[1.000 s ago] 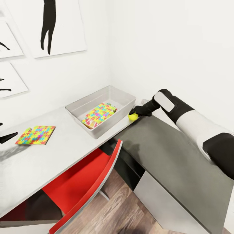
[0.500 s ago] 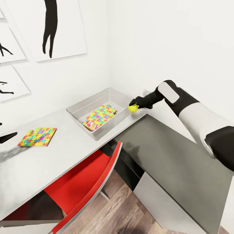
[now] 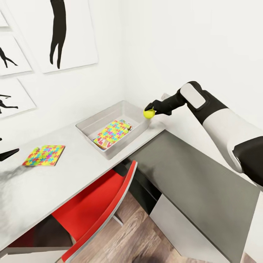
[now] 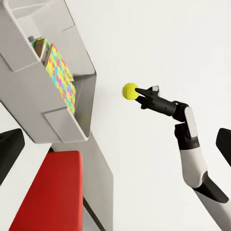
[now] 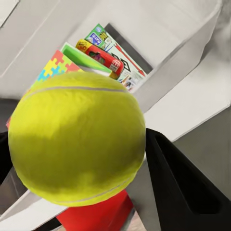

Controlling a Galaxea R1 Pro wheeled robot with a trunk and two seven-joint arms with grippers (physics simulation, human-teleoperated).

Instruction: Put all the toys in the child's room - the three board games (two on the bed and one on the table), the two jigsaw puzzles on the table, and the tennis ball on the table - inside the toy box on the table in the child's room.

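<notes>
While the right gripper (image 3: 149, 111) grasps the tennis ball (image 3: 148, 113), it hangs over the toy box (image 3: 95, 122) rim at 3 o'clock; the left pincer's state I cannot tell.

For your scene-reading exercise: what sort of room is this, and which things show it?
Probably a child's room or playroom: a desk holding a jigsaw puzzle, a tray of games, and dancer silhouette pictures on the wall.

White arm shells (image 3: 226, 128), black joints, black claw (image 3: 151, 108)
</notes>
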